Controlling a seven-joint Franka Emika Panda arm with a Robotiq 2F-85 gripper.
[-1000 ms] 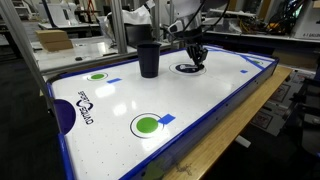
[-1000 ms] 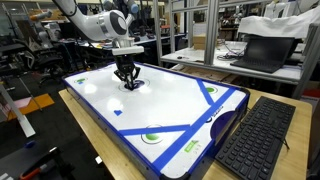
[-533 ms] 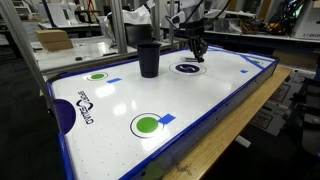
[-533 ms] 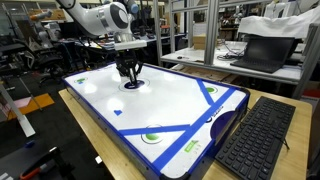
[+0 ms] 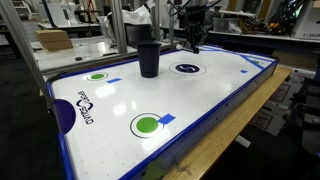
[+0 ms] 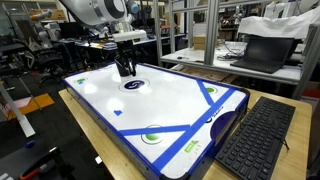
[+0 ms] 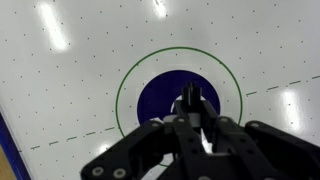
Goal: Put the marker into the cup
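Observation:
My gripper (image 5: 193, 42) hangs above the air-hockey table, over the dark-blue printed circle (image 5: 188, 68). It also shows in an exterior view (image 6: 125, 68). In the wrist view the jaws (image 7: 192, 125) are shut on the marker (image 7: 190, 100), a slim stick with a whitish body and a dark tip that points down at the blue circle (image 7: 160, 95). The black cup (image 5: 148, 58) stands upright on the table, to the left of the gripper in that view. The cup shows partly behind the gripper in the second exterior view.
The white air-hockey table (image 5: 200, 110) has blue rails, green printed circles (image 5: 146, 124) and a raised edge all round. A keyboard (image 6: 258, 135) lies beside the table. Metal frames and desks stand behind it.
The gripper has risen from the table surface at the blue circle, with the marker between its jaws. The cup has not moved.

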